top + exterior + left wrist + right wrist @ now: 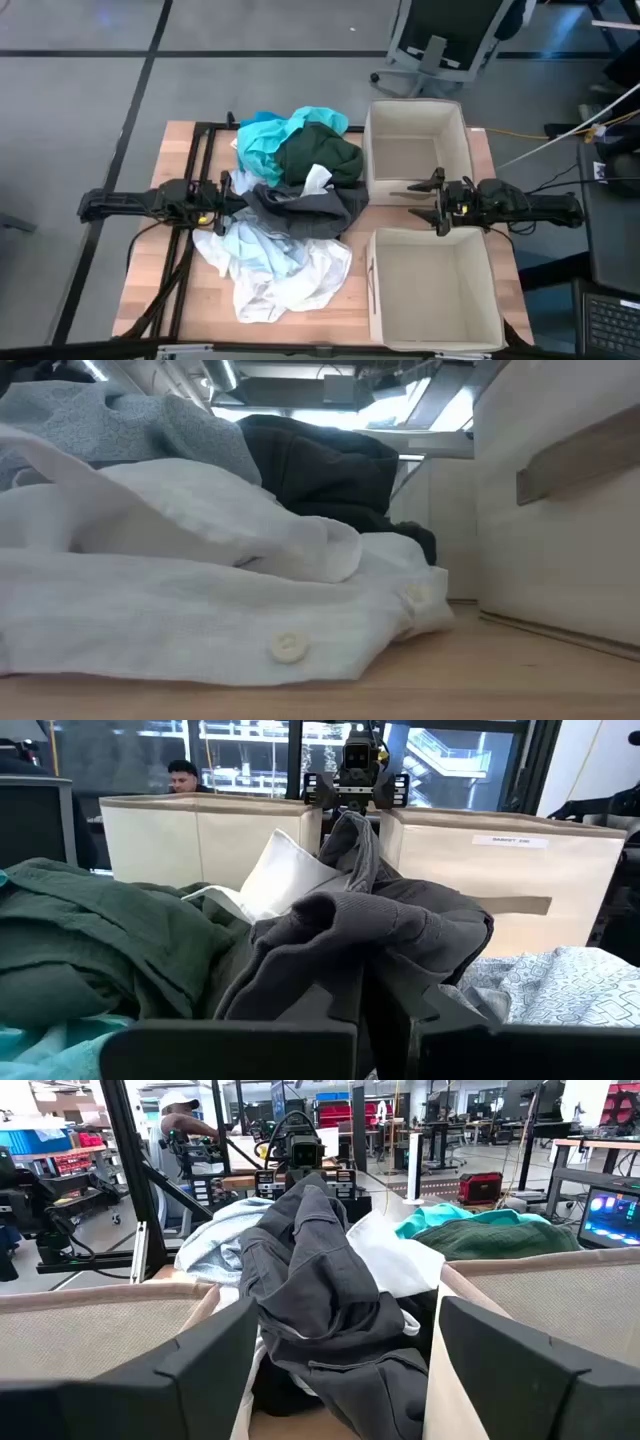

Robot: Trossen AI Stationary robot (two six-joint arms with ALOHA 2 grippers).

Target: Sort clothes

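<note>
Wood table (150, 290); grey floor, office chair (440, 40) beyond. Clothes (290, 215) heaped left of two boxes (415, 150). Left gripper (235, 195) pinches grey garment (350, 930). Right gripper (438, 200) spread, empty. Low view alone shows shirt button (289, 647).

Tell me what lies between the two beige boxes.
In the high view, the right gripper hangs, open, over the gap between the far box and the near box; beneath it shows bare table.

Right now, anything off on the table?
Nothing damaged or spilled. The clothes are all one tangled heap left of the two boxes, which look empty. The left gripper sits at the dark grey garment; the right gripper waits open between the boxes.
</note>
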